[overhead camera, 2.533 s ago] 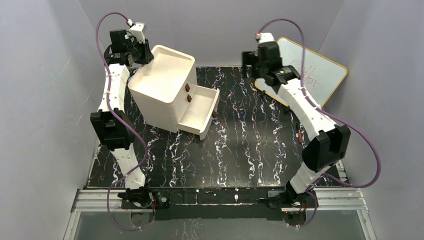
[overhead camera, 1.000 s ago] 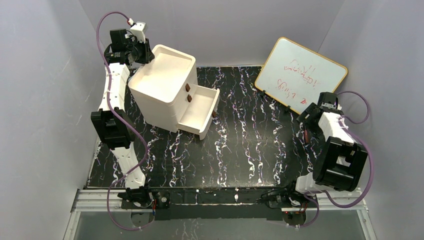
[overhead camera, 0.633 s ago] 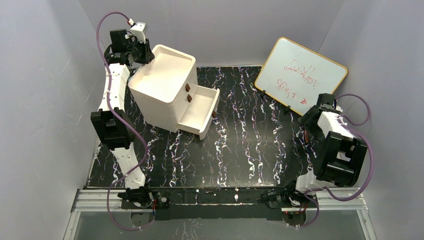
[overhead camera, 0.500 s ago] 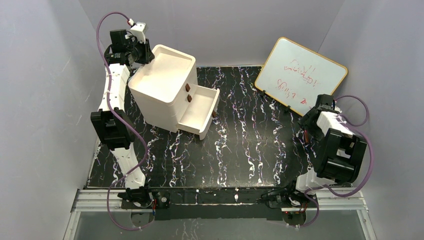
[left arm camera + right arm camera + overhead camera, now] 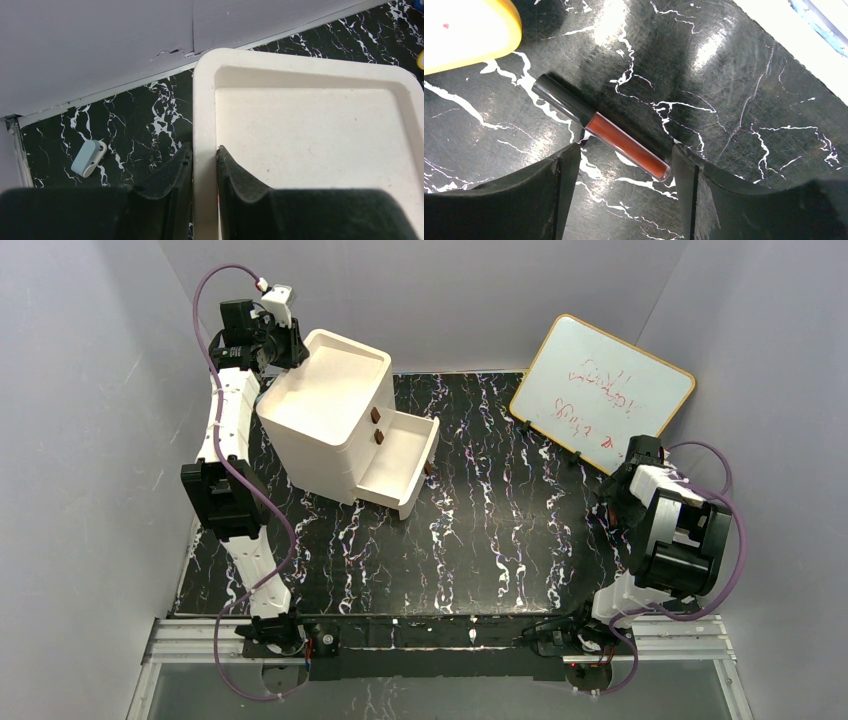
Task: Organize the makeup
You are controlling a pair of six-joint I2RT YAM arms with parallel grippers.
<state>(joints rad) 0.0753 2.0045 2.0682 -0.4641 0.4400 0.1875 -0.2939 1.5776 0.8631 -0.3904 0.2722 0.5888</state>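
Right gripper (image 5: 624, 162) wide, straddling red gloss tube (image 5: 621, 140) near whiteboard (image 5: 466, 27); tube lies diagonal, so closing may roll or skew it.

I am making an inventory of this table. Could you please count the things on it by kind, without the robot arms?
lip gloss tube: 1
cream drawer box: 1
whiteboard: 1
small pale blue piece: 1
Total: 4

Red marker handwriting in a few lines crosses the yellow-framed whiteboard (image 5: 602, 380) at the counter's (image 5: 480, 540) far right; seen upside down, it cannot be read.
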